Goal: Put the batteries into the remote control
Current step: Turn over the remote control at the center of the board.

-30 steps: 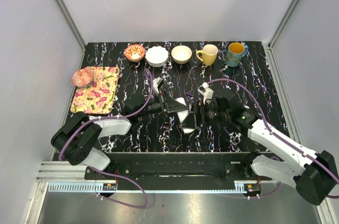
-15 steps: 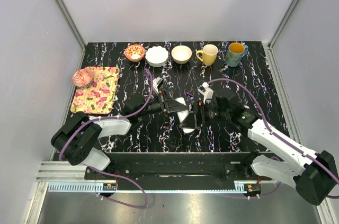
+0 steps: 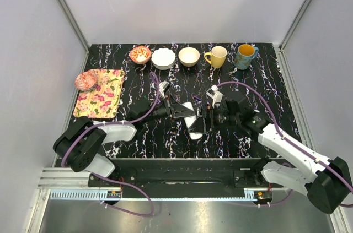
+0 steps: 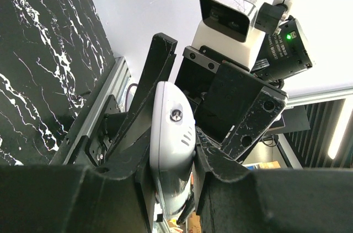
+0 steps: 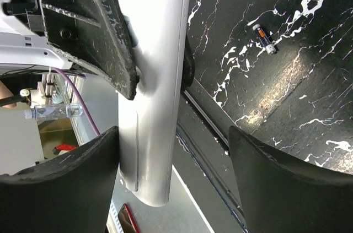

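Note:
My left gripper (image 4: 172, 173) is shut on the remote control (image 4: 172, 145), a slim white bar held up off the table in the middle (image 3: 194, 127). My right gripper (image 5: 174, 175) faces it, open. Its two fingers straddle the remote control's (image 5: 154, 79) free end; the bar lies close to the left finger and a wide gap separates it from the right finger. One small battery (image 5: 263, 38), orange and dark, lies on the black marbled table (image 5: 309, 79) beyond the remote. In the top view the two grippers meet at the table's centre, left gripper (image 3: 185, 113) and right gripper (image 3: 203, 120).
Along the far edge stand three bowls (image 3: 140, 54) (image 3: 163, 58) (image 3: 189, 56), a yellow mug (image 3: 217, 56) and a blue mug (image 3: 245, 55). A floral cloth (image 3: 100, 93) with a pink round object (image 3: 86, 80) lies at the left.

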Controlling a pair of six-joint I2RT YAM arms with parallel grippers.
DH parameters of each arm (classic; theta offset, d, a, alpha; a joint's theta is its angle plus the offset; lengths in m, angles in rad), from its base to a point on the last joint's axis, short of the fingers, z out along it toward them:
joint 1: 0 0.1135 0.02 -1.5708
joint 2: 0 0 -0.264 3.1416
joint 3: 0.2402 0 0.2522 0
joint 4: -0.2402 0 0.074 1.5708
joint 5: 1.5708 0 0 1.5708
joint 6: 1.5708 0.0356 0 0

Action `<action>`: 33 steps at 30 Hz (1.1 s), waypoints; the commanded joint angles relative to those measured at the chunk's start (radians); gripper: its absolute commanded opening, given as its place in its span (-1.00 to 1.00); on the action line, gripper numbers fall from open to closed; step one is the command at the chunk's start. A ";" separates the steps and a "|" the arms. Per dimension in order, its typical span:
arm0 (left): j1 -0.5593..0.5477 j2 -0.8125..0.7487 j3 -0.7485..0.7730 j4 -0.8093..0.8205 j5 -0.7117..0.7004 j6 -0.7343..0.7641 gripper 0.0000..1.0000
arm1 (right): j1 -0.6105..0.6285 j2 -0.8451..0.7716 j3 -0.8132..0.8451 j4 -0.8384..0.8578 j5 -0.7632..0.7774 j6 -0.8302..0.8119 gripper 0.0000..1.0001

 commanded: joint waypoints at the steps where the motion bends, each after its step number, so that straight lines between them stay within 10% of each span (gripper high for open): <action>1: -0.003 -0.032 -0.005 0.123 0.019 -0.020 -1.00 | -0.008 0.000 0.001 0.044 -0.035 -0.003 0.62; 10: -0.023 -0.005 0.012 0.191 0.016 -0.050 -1.00 | -0.010 0.023 -0.026 0.126 -0.073 0.046 0.29; 16: -0.025 0.018 0.000 0.270 0.023 -0.082 -1.00 | -0.008 0.040 -0.038 0.172 -0.115 0.078 -0.52; 24: -0.025 0.031 -0.002 0.309 0.015 -0.088 -1.00 | -0.011 0.009 -0.050 0.207 -0.145 0.106 -0.38; 27: -0.023 0.035 0.004 0.316 0.010 -0.090 -1.00 | -0.013 0.005 -0.061 0.225 -0.165 0.115 -0.99; 33: -0.002 0.041 0.000 0.329 -0.014 -0.085 -0.06 | -0.014 -0.006 -0.038 0.169 -0.139 0.088 -1.00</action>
